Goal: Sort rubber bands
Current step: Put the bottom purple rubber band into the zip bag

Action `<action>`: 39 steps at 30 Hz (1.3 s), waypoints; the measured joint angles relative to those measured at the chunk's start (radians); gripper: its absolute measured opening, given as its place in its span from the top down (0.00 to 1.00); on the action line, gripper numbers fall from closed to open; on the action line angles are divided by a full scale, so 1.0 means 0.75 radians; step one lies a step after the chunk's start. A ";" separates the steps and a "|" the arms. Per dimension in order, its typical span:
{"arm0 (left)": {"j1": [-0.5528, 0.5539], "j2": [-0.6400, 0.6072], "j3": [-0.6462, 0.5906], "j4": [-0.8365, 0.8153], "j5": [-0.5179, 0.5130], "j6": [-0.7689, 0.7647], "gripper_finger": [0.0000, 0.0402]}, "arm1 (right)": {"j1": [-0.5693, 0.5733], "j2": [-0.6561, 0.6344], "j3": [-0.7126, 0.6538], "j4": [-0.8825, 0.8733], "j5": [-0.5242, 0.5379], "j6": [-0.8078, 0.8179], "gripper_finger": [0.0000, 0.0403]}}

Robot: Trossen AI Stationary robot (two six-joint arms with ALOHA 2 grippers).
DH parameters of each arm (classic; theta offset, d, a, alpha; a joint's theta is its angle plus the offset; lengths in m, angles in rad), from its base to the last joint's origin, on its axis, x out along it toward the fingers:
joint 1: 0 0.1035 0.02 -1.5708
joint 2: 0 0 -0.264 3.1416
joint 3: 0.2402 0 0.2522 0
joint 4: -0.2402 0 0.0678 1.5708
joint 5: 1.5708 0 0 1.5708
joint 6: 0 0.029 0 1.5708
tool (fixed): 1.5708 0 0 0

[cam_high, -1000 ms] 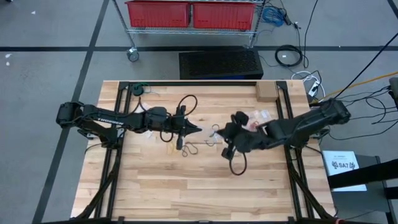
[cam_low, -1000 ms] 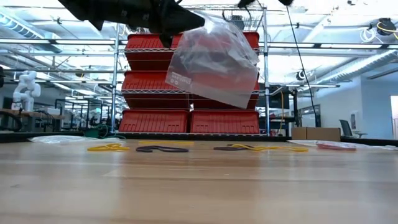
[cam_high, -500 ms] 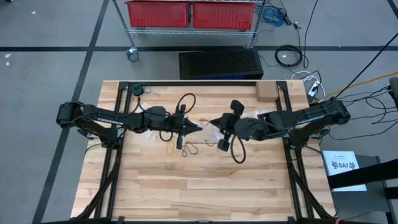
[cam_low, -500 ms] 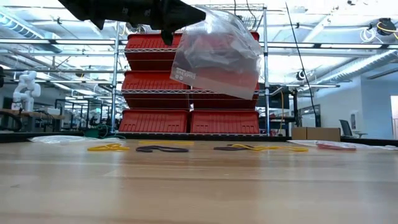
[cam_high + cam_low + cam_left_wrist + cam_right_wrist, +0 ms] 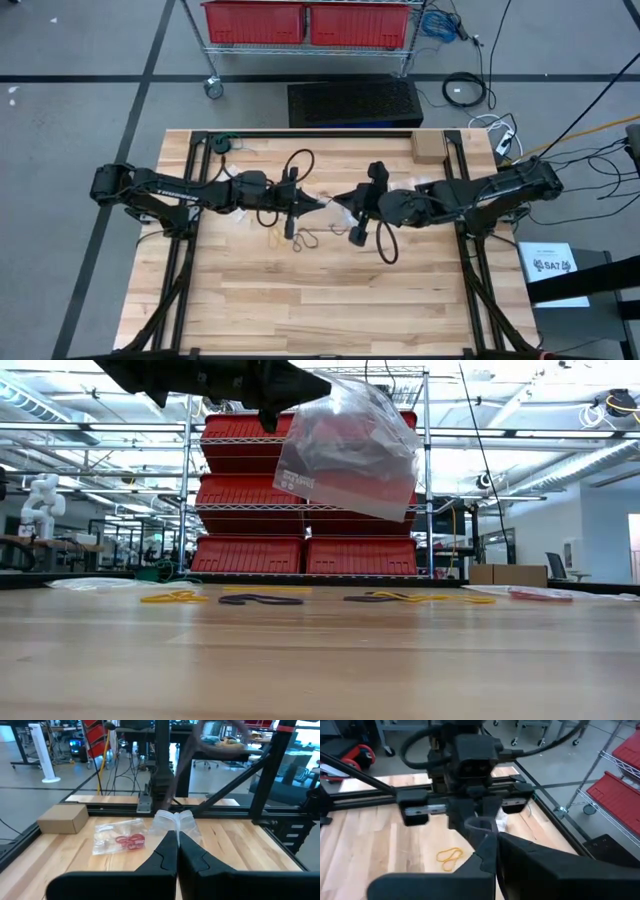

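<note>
Rubber bands (image 5: 305, 238) lie mid-table, below both end effectors.

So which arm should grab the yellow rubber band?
Probably left: the yellow rubber band lies nearer the left tool than the right tool, though the left pinches the clear plastic bag and the right a dark rubber band.

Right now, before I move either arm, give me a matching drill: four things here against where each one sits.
Things:
1. clear bag
2. bag of red bands
3. yellow rubber band
4. cardboard box

Places:
A. at the far edge of the table
B. loose on the bare wood
C. pinched in the left gripper, up off the table
D. lying flat on the table beside the box

Pairs: 1-C, 2-D, 3-B, 4-A
</note>
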 joint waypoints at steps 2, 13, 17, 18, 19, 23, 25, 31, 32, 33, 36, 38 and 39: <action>0.000 0.000 0.000 0.000 -0.001 0.000 1.00 | 0.012 0.000 0.000 0.009 0.000 0.001 1.00; -0.002 0.000 0.000 0.013 -0.002 0.000 1.00 | 0.011 0.017 0.003 -0.026 -0.003 0.015 1.00; -0.004 0.000 0.000 0.014 0.000 0.001 1.00 | 0.001 0.041 0.002 -0.097 -0.027 0.078 1.00; -0.004 0.000 0.000 0.015 0.003 0.001 1.00 | -0.001 0.048 0.002 -0.101 -0.024 0.091 1.00; -0.005 -0.001 0.000 0.018 0.013 0.001 1.00 | -0.005 0.051 0.002 -0.102 -0.024 0.100 1.00; -0.006 -0.001 0.000 0.023 0.025 0.002 1.00 | -0.006 0.060 0.002 -0.123 -0.023 0.136 1.00; -0.007 -0.001 0.000 0.023 0.026 0.005 1.00 | -0.006 0.060 0.002 -0.137 -0.023 0.157 1.00; -0.016 -0.001 0.000 0.040 0.028 0.027 1.00 | -0.006 0.060 0.002 -0.274 -0.006 0.274 1.00; -0.016 -0.002 0.000 0.043 0.028 0.027 1.00 | -0.006 0.060 0.002 -0.292 0.004 0.293 1.00; -0.016 -0.002 0.000 0.043 0.028 0.027 1.00 | -0.006 0.060 0.002 -0.309 0.008 0.309 1.00; -0.019 -0.002 0.000 0.044 0.035 0.027 1.00 | -0.013 0.060 0.002 -0.338 0.009 0.338 1.00; -0.020 -0.002 0.000 0.051 0.035 0.027 1.00 | -0.020 0.060 0.002 -0.356 0.005 0.354 1.00; -0.021 -0.002 0.000 0.053 0.035 0.027 1.00 | -0.025 0.060 0.002 -0.359 -0.006 0.355 1.00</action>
